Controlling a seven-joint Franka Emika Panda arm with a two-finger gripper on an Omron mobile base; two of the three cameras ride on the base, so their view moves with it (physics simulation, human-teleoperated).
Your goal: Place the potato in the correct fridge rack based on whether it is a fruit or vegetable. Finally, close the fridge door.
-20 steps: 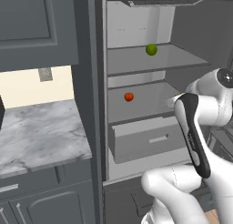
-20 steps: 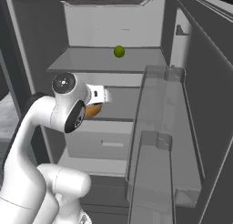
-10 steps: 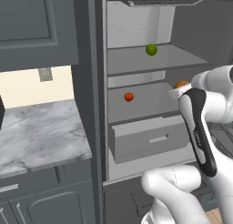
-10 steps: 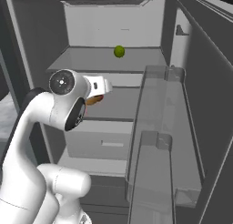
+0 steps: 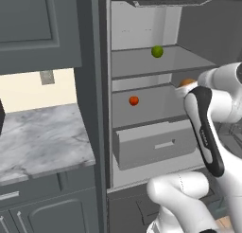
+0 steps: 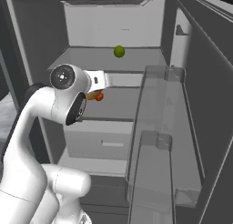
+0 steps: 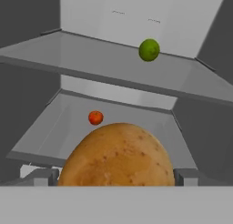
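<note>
Potato: the potato point(image 7: 116, 155) sits pinched between the jaws of the gripper point(image 7: 116, 175), large and near in the hand view; from the left base view only a sliver of it point(image 5: 187, 82) peeks past the wrist, at the front edge of the lower shelf point(image 5: 156, 104).
Jaws: spread wide, yet closed on the potato's broad sides; it is carried, not resting on anything.
Why held so: the hand points straight into the fridge, level with the gap between the two shelves, so the potato can likely go in without brushing either plate.
Fridge rack: the fridge rack point(image 7: 113, 68), the higher plate, carries the green ball point(image 7: 149, 50) near its middle.
Lower shelf: holds the red-orange ball point(image 7: 95, 117), far left of the potato's line.
Judgement: the potato looks aimed at the lower shelf rather than the upper one; which shelf counts as the vegetable one I cannot tell from the produce alone.
Fridge door: the fridge door point(image 6: 209, 104) stands swung open on the right, its inner bins point(image 6: 154, 141) facing the arm; closing is not yet begun.
Hidden: the fingertips are cut off low in the hand view, and the arm covers the jaws in both base views.
Drawer: the grey drawer point(image 5: 153, 144) is pushed in below the lower shelf.
</note>
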